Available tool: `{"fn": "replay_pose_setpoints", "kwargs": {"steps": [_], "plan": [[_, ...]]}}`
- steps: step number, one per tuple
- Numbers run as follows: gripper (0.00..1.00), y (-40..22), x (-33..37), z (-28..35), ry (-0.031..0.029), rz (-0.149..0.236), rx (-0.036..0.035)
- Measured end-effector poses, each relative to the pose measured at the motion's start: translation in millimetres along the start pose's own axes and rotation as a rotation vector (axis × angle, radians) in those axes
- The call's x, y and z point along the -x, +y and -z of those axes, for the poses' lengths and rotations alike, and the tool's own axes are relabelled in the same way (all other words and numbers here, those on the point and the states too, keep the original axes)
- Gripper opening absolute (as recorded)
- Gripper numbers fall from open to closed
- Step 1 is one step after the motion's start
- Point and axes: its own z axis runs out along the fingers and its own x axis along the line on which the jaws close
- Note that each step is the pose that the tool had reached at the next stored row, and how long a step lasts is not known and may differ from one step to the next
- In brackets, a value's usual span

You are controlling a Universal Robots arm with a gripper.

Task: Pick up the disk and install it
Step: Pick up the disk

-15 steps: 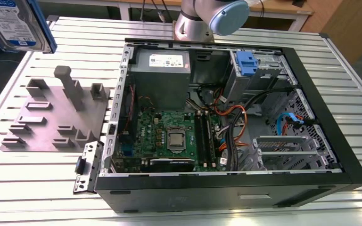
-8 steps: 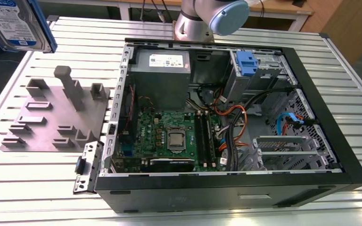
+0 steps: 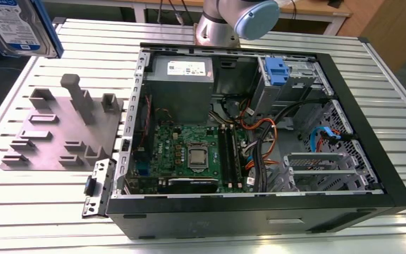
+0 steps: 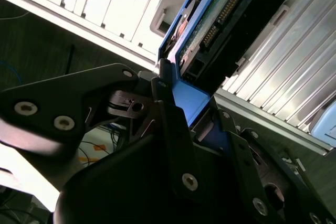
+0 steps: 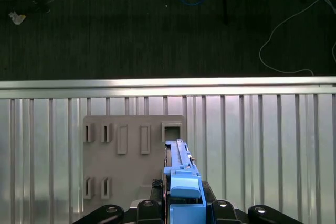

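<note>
The disk [image 3: 16,24], silver with a white-and-blue label and a blue carrier frame, hangs high in the air at the exterior view's far left, above the table's corner. In the second wrist view my gripper [image 4: 190,109] is shut on the blue frame at one end of the disk [image 4: 220,19], whose connector side shows. The first wrist view looks along the disk [image 5: 179,166] edge-on, with the black fingers [image 5: 157,208] clamped on either side of it. Below it lies the grey fixture plate [image 5: 131,150].
An open black computer case [image 3: 372,159] lies on the slatted aluminium table [image 3: 40,211], with a grey power supply [image 3: 182,71], a blue latch [image 3: 277,71] and loose cables inside. The grey fixture plate [image 3: 55,137] with upright posts sits at its left. The arm's base [image 3: 224,24] stands behind.
</note>
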Motion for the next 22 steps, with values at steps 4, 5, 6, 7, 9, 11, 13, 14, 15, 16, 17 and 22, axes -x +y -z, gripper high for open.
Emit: {"fn": "replay_pose_setpoints", "kwargs": {"steps": [4, 5, 6, 7, 9, 11, 13, 14, 15, 16, 17, 22], "plan": [[0.37, 0.0, 0.1, 3.0, 0.0000, 0.000, -0.0001], [0.37, 0.0, 0.1, 3.6, -0.0001, 0.000, -0.0001], [0.37, 0.0, 0.1, 4.3, 0.0000, 0.000, -0.0001], [0.37, 0.0, 0.1, 4.9, -0.0001, 0.000, -0.0001], [0.37, 0.0, 0.1, 6.2, 0.0000, 0.000, -0.0001], [0.37, 0.0, 0.2, 7.3, -0.0001, 0.000, -0.0001], [0.37, 0.0, 0.2, 8.5, 0.0000, 0.000, 0.0000], [0.37, 0.0, 0.2, 9.0, -0.0001, 0.000, -0.0001], [0.37, 0.0, 0.2, 9.5, -0.0001, 0.000, -0.0002], [0.37, 0.0, 0.2, 10.0, -0.0001, 0.000, -0.0001], [0.37, 0.1, 0.2, 10.6, -0.0001, 0.000, -0.0001], [0.37, 0.1, 0.3, 13.5, 0.0000, 0.000, -0.0001]]}}
